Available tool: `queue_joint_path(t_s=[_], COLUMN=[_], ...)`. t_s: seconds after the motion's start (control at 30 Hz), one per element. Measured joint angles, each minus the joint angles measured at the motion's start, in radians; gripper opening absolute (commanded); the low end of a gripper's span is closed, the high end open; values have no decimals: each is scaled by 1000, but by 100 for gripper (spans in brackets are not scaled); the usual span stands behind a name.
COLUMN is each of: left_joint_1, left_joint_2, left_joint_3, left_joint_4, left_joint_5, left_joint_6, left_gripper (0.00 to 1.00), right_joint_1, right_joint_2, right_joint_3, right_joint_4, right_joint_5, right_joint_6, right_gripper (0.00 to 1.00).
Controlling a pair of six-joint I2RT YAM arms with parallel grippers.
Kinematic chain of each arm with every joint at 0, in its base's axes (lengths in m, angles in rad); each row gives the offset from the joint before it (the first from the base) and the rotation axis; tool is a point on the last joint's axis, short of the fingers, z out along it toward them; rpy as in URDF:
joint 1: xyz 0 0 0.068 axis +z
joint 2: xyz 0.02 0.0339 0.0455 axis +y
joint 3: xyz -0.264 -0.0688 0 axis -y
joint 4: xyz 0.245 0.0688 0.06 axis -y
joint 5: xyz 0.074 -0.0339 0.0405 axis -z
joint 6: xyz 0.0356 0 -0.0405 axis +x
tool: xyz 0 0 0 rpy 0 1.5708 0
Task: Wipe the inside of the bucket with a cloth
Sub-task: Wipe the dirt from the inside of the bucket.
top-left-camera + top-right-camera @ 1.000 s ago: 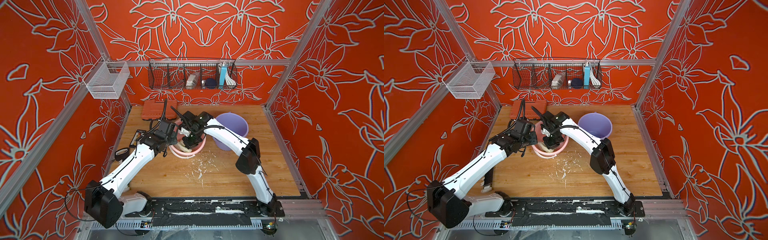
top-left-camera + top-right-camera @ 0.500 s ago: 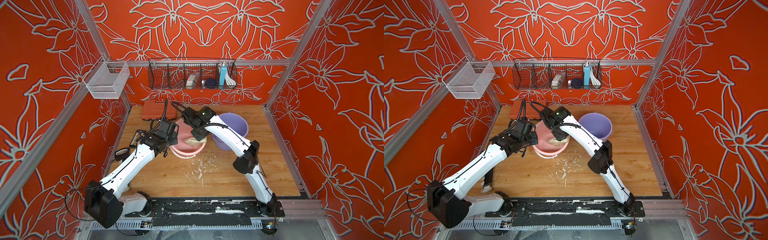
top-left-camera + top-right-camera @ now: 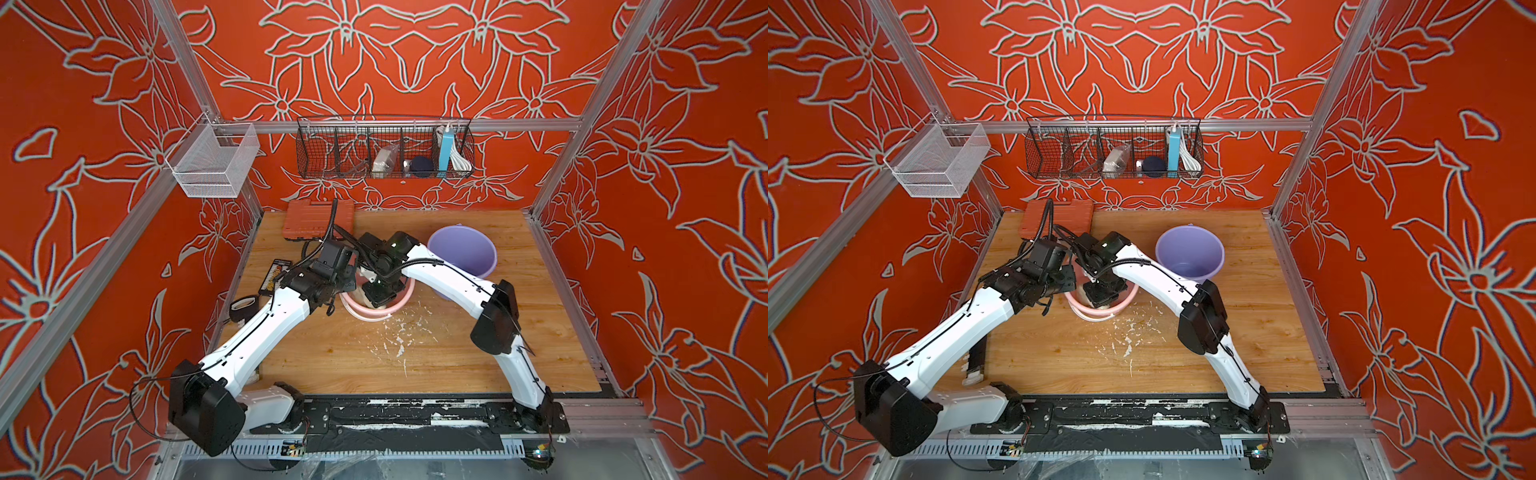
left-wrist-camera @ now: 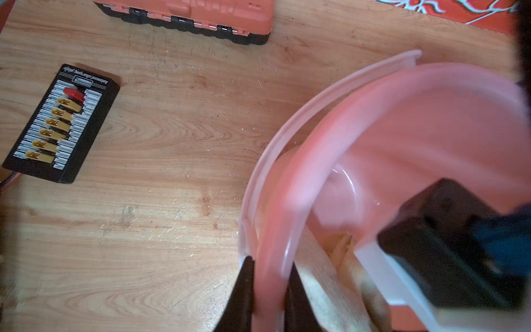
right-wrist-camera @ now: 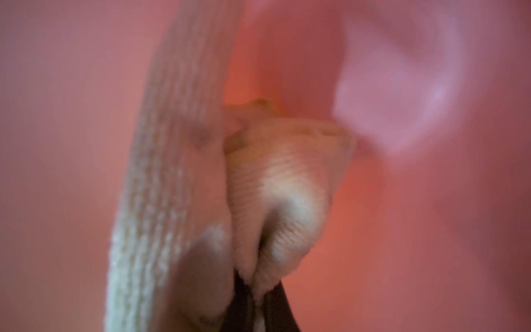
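Note:
The pink bucket stands at the middle of the wooden table, seen in both top views. My left gripper is shut on its rim, one finger outside the wall and one inside. My right gripper reaches down inside the bucket and is shut on the cloth, a bunched pale beige rag pressed against the pink inner wall. In the left wrist view the cloth lies along the inner wall beside my left fingers. From above, the right wrist hides most of the cloth.
A purple bucket stands just right of the pink one. An orange tool case lies at the back. A black connector board and a tape roll sit at the left edge. White scraps litter the front. A wire rack hangs on the back wall.
My right gripper swept the cloth toward the right side of the pink bucket and has come back down over its near side. My left gripper kept its hold on the rim.

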Motion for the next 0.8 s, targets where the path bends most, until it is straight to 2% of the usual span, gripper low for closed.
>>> queue_joint_path(t_s=[0.17,0.4,0.53,0.8], left_joint_1=[1,1,1,-11], left_joint_2=[0,0,5,51], left_joint_3=[0,0,5,60], left_joint_4=[-14,-32,-39,-68], left_joint_5=[-8,-19,-17,11], left_joint_6=[0,0,-2,2], left_gripper=[0,0,0,0], right_joint_1=[-5,-16,-16,-16], right_joint_2=[-105,-216,-259,-397], right_joint_3=[-117,-336,-407,-615], right_joint_4=[182,393,416,454], right_joint_5=[-139,-213,-180,5], right_joint_6=[100,187,182,147], right_gripper=[0,0,0,0])
